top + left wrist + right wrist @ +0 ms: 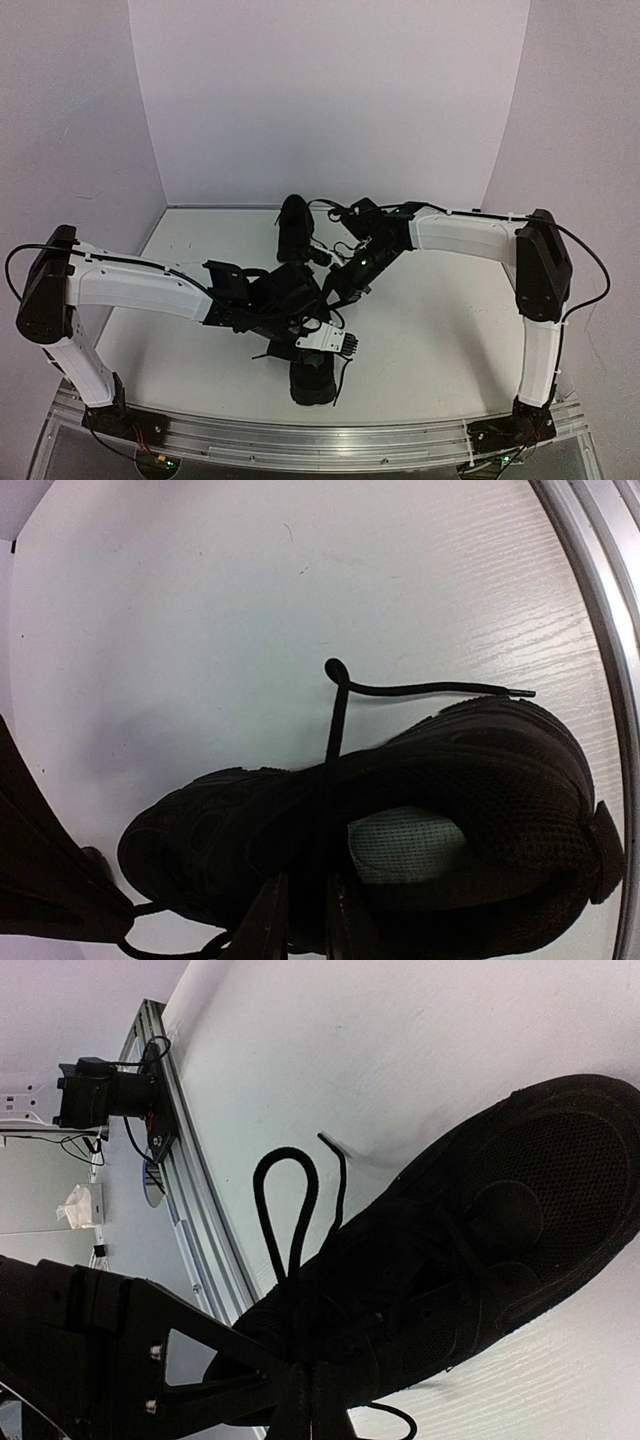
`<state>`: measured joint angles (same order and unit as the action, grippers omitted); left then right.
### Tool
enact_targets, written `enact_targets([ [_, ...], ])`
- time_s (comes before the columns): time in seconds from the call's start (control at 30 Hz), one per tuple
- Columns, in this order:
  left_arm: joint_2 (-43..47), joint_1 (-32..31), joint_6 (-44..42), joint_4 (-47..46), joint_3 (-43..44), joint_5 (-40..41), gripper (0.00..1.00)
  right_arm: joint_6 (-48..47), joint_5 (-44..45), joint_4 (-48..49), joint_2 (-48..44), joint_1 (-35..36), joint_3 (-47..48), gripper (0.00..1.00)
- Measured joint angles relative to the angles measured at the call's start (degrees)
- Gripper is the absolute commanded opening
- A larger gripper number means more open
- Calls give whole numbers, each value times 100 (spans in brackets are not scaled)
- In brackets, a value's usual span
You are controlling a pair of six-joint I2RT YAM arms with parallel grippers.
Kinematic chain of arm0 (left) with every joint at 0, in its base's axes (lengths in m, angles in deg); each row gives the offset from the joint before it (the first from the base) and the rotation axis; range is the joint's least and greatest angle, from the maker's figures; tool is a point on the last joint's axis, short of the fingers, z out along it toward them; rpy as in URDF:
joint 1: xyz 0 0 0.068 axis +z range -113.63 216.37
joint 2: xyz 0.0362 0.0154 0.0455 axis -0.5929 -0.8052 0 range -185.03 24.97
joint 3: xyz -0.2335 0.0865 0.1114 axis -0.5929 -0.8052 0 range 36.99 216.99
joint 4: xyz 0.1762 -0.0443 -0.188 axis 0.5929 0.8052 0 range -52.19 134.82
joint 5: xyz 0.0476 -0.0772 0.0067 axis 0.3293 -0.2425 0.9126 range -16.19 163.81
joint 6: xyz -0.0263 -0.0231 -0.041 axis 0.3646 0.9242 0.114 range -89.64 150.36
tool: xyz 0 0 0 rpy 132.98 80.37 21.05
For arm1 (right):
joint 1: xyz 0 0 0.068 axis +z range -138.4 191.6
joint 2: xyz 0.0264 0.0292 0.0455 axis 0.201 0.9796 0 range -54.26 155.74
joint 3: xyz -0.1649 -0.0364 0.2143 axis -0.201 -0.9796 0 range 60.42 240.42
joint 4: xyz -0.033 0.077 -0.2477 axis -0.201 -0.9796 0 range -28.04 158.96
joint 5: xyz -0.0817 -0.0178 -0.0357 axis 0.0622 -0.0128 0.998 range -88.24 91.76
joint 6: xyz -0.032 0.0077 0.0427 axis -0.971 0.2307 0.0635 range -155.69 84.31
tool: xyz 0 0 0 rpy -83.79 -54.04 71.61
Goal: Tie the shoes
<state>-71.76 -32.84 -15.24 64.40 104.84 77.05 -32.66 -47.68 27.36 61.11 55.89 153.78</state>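
Note:
Two black shoes are on the table: the far shoe (293,228) and the near shoe (312,382) by the front rail. In the left wrist view the near shoe (470,780) shows its pale insole label (405,842). A thin black lace (336,710) runs straight from my left gripper (309,875) over the shoe's side, and its free end lies on the table. The left fingers (270,915) stand a little apart. My right gripper (308,1363) is shut on a lace loop (285,1200) above the same shoe (500,1230). Both grippers (318,318) (338,288) meet over the near shoe.
The aluminium front rail (300,440) runs just behind the near shoe's heel and shows in the left wrist view (600,600). White walls close the table at the back and sides. The left arm's black gripper body (100,1360) sits close beside the right gripper.

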Motion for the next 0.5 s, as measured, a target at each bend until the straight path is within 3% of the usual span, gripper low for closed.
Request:
enact_targets([
  [0.17, 0, 0, 15, 40, 0, 8, 0, 0, -14, 0, 0, -1, 0, 0],
  [0.5, 215, 0, 735, -394, -152, -7, 0, 0, -14, 0, 0, -2, 0, 0],
])
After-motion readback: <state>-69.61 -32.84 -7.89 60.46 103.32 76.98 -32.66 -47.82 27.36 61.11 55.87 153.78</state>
